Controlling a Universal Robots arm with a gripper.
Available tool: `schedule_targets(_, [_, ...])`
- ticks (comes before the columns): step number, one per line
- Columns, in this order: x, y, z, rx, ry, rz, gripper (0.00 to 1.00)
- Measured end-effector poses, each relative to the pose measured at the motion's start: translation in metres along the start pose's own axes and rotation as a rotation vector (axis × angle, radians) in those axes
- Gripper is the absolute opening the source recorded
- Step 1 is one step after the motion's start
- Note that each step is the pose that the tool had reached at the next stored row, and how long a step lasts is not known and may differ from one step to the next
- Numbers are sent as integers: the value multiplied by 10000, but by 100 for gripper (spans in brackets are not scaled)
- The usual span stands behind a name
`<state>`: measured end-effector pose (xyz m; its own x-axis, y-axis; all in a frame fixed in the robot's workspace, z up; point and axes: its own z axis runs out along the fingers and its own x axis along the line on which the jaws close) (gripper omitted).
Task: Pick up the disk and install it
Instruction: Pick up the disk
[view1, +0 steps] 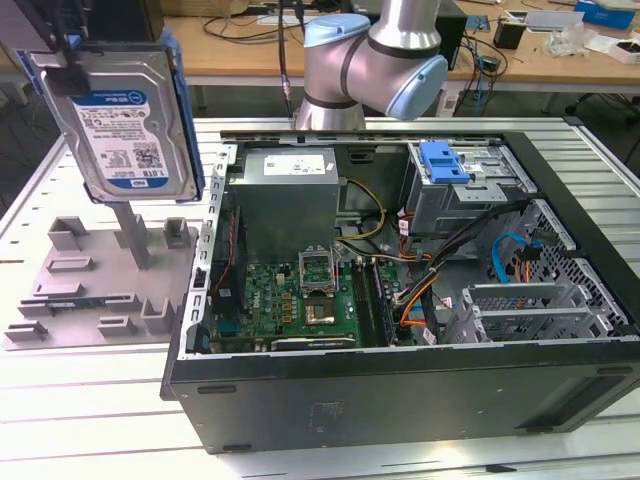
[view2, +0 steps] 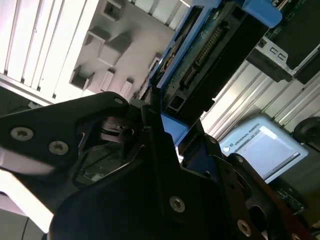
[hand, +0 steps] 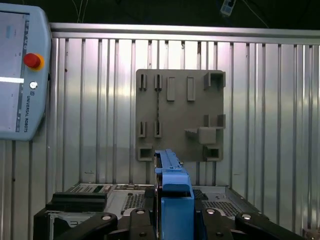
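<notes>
— In the exterior view, where was the disk?
— Outside the case (view1: 400, 390), up in the air at the exterior view's left. The disk (view1: 125, 115) hung upright, label showing, over the grey plate (view1: 90, 290) on the table (view1: 80, 430). The gripper (view1: 68, 50) was clamped on its upper end.
— And the case?
— Open, lying on its side. In it sat a board (view1: 300, 300), a power supply (view1: 285, 190) and loose cables (view1: 420, 290). In the far corner was a cage (view1: 470, 190) with a blue latch (view1: 445, 160) on top. What the cage held I couldn't tell.
— The second wrist view?
— The gripper (view2: 160, 120) was tight on the disk (view2: 210, 55), whose connector end was on show. The plate (view2: 115, 45) lay beyond, with a pendant (view2: 265, 145) off to one side.
— The first wrist view?
— The disk (hand: 172, 195) was edge-on, pinched in the gripper (hand: 172, 220). Beyond it were the plate (hand: 180, 115), the pendant (hand: 20, 75) and a corner of the case (hand: 100, 192).
</notes>
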<state>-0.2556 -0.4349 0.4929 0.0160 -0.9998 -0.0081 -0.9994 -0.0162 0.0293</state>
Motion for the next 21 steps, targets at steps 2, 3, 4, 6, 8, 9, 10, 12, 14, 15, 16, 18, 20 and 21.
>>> schedule_targets(2, [52,-65,-7,-1,0,3,37])
schedule_targets(3, [75,-94,-9,0,-1,1,37])
schedule_targets(4, [116,-146,-14,-2,0,2,37])
schedule_targets(6, [173,-216,-20,-1,0,1,37])
schedule_targets(8, [256,-325,-29,-2,0,1,37])
schedule_targets(9, [289,-370,-32,-2,0,0,37])
schedule_targets(10, [310,-399,-33,-2,0,3,37])
schedule_targets(12, [365,-479,-37,-3,0,1,37])
schedule_targets(14, [428,-580,-42,-3,0,2,37])
schedule_targets(15, [448,-615,-43,-3,-1,1,37])
schedule_targets(16, [472,-655,-45,-4,-1,1,37])
schedule_targets(18, [541,-780,-51,-5,-1,1,37])
schedule_targets(20, [594,-886,-55,-5,-1,1,37])
schedule_targets(21, [614,-930,-57,-5,-1,1,37])
